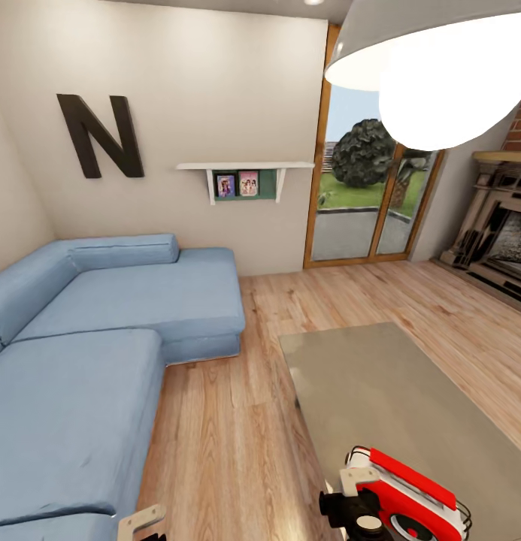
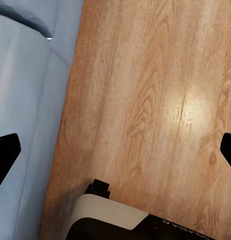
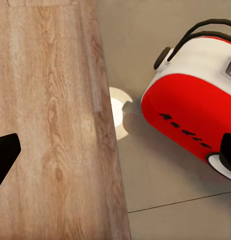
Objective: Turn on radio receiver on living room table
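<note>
The red radio receiver (image 1: 407, 492) with white trim and a black handle stands at the near end of the grey-beige table (image 1: 380, 383). My right arm's wrist (image 1: 349, 505) hangs just left of the radio, over the table's near-left edge. In the right wrist view the radio receiver (image 3: 195, 105) lies off to one side, and my right gripper (image 3: 115, 155) is open, with one fingertip (image 3: 228, 152) in front of the radio's dial rim and the other over the floor. My left gripper (image 2: 115, 152) is open above the plank floor, with nothing between its fingers.
A blue sectional sofa (image 1: 87, 353) fills the left side, with a floor strip (image 1: 230, 421) between it and the table. The black "N" (image 1: 101, 135), a wall shelf (image 1: 245, 176), glass doors (image 1: 365, 195) and a brick fireplace (image 1: 501, 225) stand behind. A white lamp (image 1: 440, 52) hangs overhead. My base (image 2: 120, 220) is below the left gripper.
</note>
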Controlling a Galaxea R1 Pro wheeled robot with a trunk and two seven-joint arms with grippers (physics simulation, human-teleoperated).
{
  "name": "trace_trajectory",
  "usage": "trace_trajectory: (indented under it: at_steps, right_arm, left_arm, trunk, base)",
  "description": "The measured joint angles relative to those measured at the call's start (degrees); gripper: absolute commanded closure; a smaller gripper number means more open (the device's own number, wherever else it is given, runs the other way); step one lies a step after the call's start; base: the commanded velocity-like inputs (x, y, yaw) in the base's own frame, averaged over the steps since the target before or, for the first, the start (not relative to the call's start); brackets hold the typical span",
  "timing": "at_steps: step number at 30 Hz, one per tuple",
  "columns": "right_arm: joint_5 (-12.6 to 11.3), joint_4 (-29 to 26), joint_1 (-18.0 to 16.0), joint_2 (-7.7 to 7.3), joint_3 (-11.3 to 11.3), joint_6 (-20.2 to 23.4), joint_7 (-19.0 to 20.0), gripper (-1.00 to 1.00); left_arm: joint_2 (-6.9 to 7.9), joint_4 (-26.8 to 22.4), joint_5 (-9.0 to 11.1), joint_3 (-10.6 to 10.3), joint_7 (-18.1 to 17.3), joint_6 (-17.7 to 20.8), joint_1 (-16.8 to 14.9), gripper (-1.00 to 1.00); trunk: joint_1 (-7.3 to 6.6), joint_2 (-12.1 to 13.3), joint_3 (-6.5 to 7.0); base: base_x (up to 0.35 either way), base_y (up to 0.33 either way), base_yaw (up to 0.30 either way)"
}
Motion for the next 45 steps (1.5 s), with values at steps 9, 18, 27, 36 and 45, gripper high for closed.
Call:
trace_trajectory:
  at_steps: [9, 18, 27, 36, 45]
  right_arm:
    - [0.00, 0.02, 0.00, 0.00, 0.00, 0.00, 0.00, -1.00]
    - [0.00, 0.02, 0.00, 0.00, 0.00, 0.00, 0.00, -1.00]
    - [0.00, 0.02, 0.00, 0.00, 0.00, 0.00, 0.00, -1.00]
    - [0.18, 0.02, 0.00, 0.00, 0.00, -0.13, 0.00, -1.00]
    - [0.65, -0.44, 0.00, -0.30, -1.84, 0.03, -0.16, -1.00]
  left_arm:
    - [0.00, -0.02, 0.00, 0.00, -0.01, 0.02, 0.00, -1.00]
    - [0.00, -0.01, -0.03, 0.00, 0.04, 0.00, 0.00, -1.00]
    - [0.00, 0.00, -0.03, 0.00, 0.07, 0.00, 0.00, -1.00]
    - [0.00, -0.02, -0.03, 0.00, 0.16, 0.06, 0.00, -1.00]
    - [0.00, -0.03, -0.07, 0.00, -0.01, 0.01, 0.00, -1.00]
  trunk:
    - [0.00, 0.00, 0.00]
    - [0.00, 0.00, 0.00]
    - [0.00, 0.00, 0.00]
    - [0.00, 0.00, 0.00]
    - [0.00, 0.00, 0.00]
  base:
    - [0.168, 0.000, 0.000]
    - [0.277, 0.000, 0.000]
    - [0.019, 0.000, 0.000]
    - [0.000, 0.000, 0.000]
    - [0.000, 0.000, 0.000]
